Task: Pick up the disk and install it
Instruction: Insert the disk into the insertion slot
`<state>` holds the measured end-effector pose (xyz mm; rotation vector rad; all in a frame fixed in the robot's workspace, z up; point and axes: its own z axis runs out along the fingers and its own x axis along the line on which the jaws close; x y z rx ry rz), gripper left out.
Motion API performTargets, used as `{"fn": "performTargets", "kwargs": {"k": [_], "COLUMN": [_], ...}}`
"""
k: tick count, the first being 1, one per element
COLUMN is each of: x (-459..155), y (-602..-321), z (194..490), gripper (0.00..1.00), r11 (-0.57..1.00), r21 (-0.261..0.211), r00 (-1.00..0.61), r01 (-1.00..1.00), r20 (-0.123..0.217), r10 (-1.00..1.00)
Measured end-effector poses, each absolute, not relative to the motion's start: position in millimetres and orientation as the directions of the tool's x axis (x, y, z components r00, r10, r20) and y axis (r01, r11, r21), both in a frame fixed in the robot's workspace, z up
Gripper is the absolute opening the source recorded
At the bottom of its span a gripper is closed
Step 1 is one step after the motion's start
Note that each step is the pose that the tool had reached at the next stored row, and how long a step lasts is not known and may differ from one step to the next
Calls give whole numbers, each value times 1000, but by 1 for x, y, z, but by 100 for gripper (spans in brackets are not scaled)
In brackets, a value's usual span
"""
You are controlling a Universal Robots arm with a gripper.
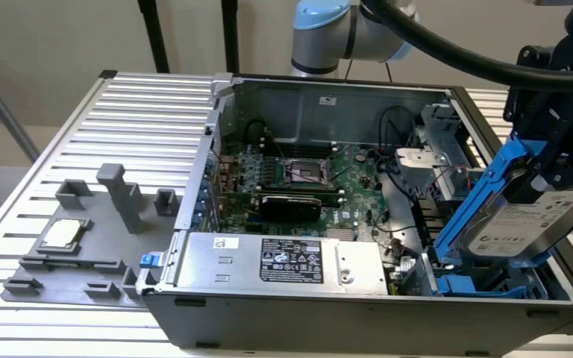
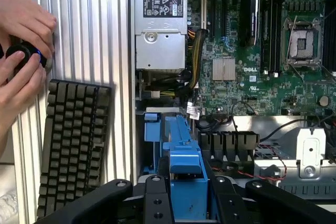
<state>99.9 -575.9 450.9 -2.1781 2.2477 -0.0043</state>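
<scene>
At eight o'clock in the exterior view, the chip (image 1: 60, 234) sits parked in its tray (image 1: 102, 240). At three o'clock the claw (image 1: 563, 170) clamps the disk (image 1: 525, 224), upright just above the bay (image 1: 476, 285), likely so the rails line up.

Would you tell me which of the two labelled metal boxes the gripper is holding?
The disk with blue rails, upright above the case; the power supply lies flat inside, unheld.
</scene>
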Motion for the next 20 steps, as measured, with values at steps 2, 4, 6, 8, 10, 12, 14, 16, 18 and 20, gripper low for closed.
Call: {"fn": "performTargets", "kwargs": {"k": [2, 4, 6, 8, 10, 12, 14, 16, 18, 20], "x": [100, 101, 101, 101, 102, 102, 102, 102, 102, 102], "y": [-576, -576, -576, -576, -576, -576, -576, -576, -576, -576], "z": [449, 446, 444, 442, 441, 438, 436, 435, 432, 431], "gripper": [0, 0, 0, 0, 0, 0, 0, 0, 0, 0], "r11": [30, 29, 29, 29, 29, 29, 29, 29, 29, 29], "r21": [-10, -10, -10, -10, -10, -10, -10, -8, -6, -3], "r00": [-30, -29, -29, -29, -29, -29, -29, -29, -29, -29], "r01": [-999, -1000, -1000, -1000, -1000, -1000, -1000, -1000, -1000, -1000], "r20": [-6, -7, -7, -6, -6, -6, -6, -6, -6, -6], "r10": [-1000, -1000, -1000, -1000, -1000, -1000, -1000, -1000, -1000, -1000]}}
